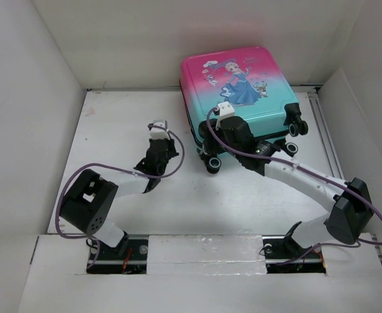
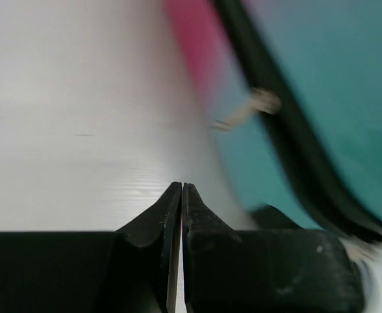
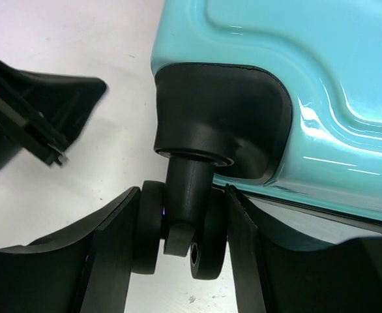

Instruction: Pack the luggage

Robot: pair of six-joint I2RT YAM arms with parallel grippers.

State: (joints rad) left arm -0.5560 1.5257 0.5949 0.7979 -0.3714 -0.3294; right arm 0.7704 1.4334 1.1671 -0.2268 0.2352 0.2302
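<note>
While the small hard-shell suitcase with a pink-to-teal shell and a cartoon princess in a blue dress [image 1: 240,98] lies closed and flat on the white bench [image 1: 113,130], in the upper centre-right of the overhead view, the step in hand looks like repositioning it by one corner before it can be opened. The right tool [image 3: 183,208] is clamped on a black twin caster wheel [image 3: 207,248] at the lower centre of the right wrist view, one finger on each outer face, with the stem between them.

That hold is a tricky one. The caster probably swivels on its stem, so a sideways tug would likely turn the wheel rather than the case. Pulling slowly along the line of the stem seems safer. The glossy shell should slide easily on the bench, so a light, steady draw ought to do.

The left tool [image 2: 181,195] has its fingers pressed together and holds nothing. It sits just beside the case's left edge in a blurred wrist view. Kept shut, it could brace that edge as a stop or pivot.
</note>
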